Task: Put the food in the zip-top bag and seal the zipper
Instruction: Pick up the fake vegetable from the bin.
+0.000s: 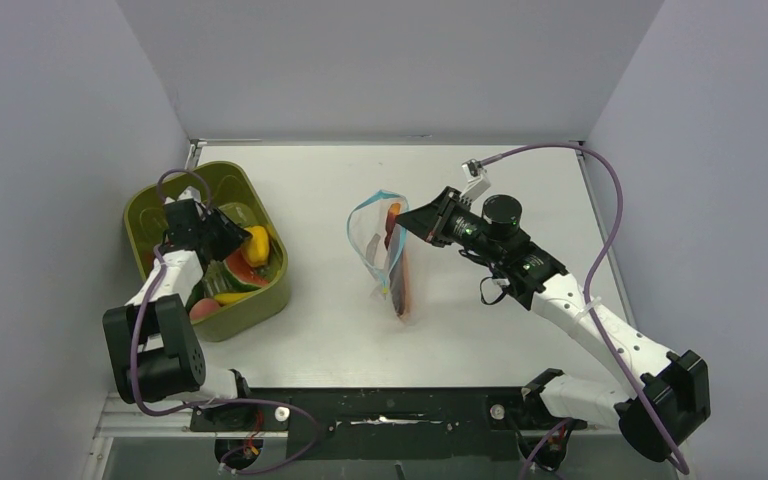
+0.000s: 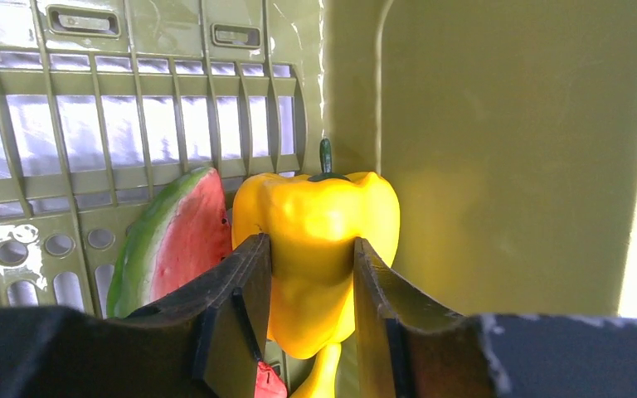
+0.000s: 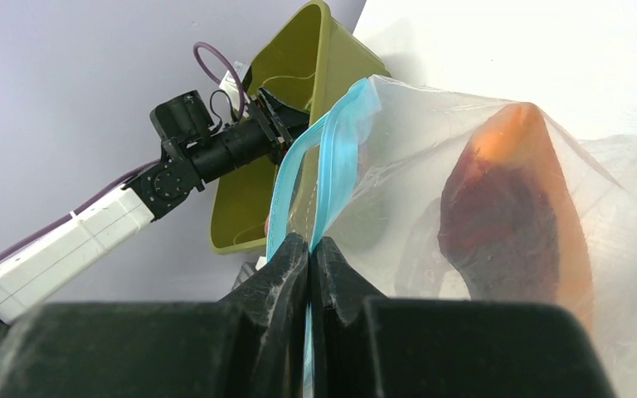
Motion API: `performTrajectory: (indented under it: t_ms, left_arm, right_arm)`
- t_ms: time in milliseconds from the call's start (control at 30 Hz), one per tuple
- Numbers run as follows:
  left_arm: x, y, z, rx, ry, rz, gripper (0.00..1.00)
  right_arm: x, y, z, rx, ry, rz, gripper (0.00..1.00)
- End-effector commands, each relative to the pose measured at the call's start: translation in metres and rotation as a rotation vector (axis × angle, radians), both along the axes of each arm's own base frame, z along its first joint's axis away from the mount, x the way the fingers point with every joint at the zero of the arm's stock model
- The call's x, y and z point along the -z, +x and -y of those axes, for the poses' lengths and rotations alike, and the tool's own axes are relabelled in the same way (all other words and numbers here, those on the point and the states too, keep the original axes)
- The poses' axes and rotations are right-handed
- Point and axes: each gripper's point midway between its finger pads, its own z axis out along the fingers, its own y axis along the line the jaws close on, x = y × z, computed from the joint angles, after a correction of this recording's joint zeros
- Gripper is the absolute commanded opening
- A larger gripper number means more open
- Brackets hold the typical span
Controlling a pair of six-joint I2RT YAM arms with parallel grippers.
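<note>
Yellow toy bell pepper (image 2: 319,220) clamped in the left claw (image 2: 311,249) inside the olive-green bin (image 2: 506,149), watermelon slice (image 2: 178,240) beside it, right claw (image 3: 309,249) pinched shut on the light-blue zipper (image 3: 332,157), clear zip-top bag (image 3: 415,149) held upright on the bench (image 1: 520,180).

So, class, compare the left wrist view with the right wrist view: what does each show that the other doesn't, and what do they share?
Only the left wrist view: a yellow pepper pinched between the fingers of the left gripper, and a watermelon slice beside it. Only the right wrist view: the right gripper shut on the blue zipper of the clear bag, with an orange food piece inside. Both: the green bin, with the left gripper in it.
</note>
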Motion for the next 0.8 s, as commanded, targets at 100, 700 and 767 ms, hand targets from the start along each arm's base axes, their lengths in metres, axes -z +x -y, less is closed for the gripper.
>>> performTrajectory:
  t_ms: [100,700,767]
  left_arm:
    - [-0.019,-0.001,-0.014,-0.027,0.083,0.03,0.05]
    - [-0.06,-0.01,-0.033,-0.134,0.177,0.123,0.0]
    - [-0.065,-0.011,-0.036,-0.149,0.188,0.137,0.0]
  right_arm:
    - [-0.041,-0.002,0.004,0.014,0.07,0.105,0.0]
    - [-0.037,-0.004,0.005,0.02,0.066,0.095,0.0]
    - [-0.035,-0.004,0.005,0.021,0.064,0.091,0.0]
